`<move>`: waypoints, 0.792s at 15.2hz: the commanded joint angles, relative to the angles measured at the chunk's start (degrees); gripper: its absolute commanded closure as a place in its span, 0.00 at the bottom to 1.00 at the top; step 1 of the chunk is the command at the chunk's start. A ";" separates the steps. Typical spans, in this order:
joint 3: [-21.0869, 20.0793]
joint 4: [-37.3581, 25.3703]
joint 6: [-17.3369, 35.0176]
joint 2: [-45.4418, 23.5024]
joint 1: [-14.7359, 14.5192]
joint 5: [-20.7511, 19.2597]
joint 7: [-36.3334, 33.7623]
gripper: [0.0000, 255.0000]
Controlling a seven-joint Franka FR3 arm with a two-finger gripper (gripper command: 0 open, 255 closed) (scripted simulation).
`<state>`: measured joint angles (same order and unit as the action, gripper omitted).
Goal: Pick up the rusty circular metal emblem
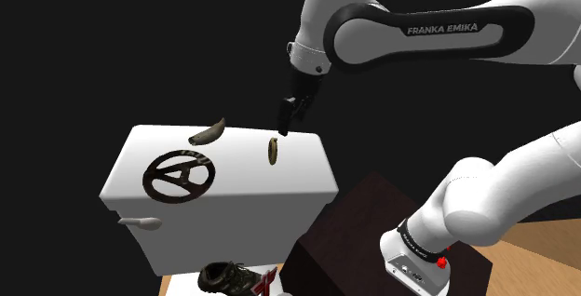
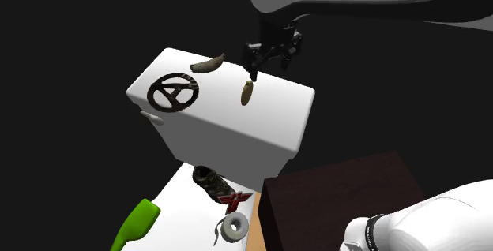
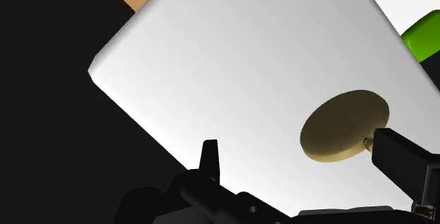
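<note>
Dark round emblem (image 1: 180, 176) lying flat on top of a white block (image 1: 279, 178).

The emblem (image 2: 173, 91) is a thick ring of brownish-black, dull metal with a bold letter A set inside it, the A's legs running out to meet the ring. The white of the block shows through the gaps between ring and letter. It lies face up towards the shoulder view's left end of the block's top, close to the near edge. In the second exterior view it lies by the top's left corner. Nothing touches it.
</note>
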<state>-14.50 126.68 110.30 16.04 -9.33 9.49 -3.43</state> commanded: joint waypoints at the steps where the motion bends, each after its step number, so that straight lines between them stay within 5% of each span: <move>1: -1.41 -2.31 1.82 -3.38 -0.69 -0.74 -0.46 0.00; 12: -8.24 -18.80 7.50 -22.88 -6.11 -9.84 -6.11 0.00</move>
<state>-22.21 110.35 117.83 -4.55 -14.72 0.97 -8.76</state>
